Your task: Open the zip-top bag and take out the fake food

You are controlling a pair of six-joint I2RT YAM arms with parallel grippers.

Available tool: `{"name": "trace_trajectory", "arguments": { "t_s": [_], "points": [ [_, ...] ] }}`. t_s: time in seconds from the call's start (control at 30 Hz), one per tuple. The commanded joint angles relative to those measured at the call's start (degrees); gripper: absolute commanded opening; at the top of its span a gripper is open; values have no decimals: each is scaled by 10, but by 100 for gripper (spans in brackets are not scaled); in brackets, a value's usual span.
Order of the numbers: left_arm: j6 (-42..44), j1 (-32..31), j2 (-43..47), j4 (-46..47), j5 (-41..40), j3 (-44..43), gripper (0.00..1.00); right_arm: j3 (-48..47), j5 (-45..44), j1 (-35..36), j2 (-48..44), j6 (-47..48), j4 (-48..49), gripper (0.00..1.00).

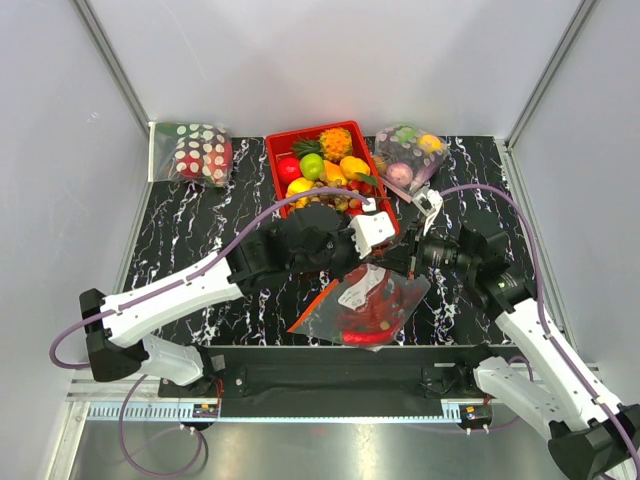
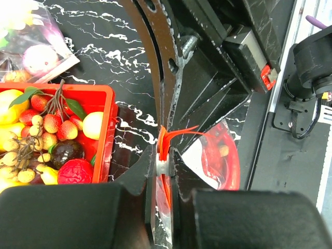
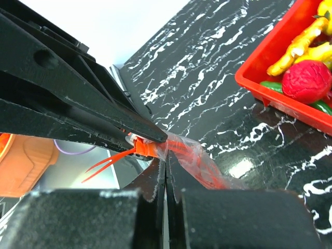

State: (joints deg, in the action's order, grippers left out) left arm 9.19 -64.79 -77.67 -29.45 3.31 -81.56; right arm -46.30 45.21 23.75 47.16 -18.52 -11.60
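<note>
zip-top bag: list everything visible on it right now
The bag is clear, crinkly plastic with an orange-red zip strip along one edge. Red fake food shows through it; the pieces cannot be told apart. It hangs spread and tilted above the table, between the arms. Both grippers pinch its zip end: the left gripper is shut on the strip, the right gripper on the plastic beside it. Whether the zip is open cannot be told.
</note>
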Motion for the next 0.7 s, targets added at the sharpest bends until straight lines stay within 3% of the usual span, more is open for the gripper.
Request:
{"name": "trace_trajectory", "arguments": {
  "t_s": [0.0,0.67],
  "points": [
    [-3,0,26,6,14,16,0,-31,-42,3,-15,9,-15,0],
    [-7,1,88,-8,1,81,0,-91,-186,2,-8,42,-46,0]
  ]
}}
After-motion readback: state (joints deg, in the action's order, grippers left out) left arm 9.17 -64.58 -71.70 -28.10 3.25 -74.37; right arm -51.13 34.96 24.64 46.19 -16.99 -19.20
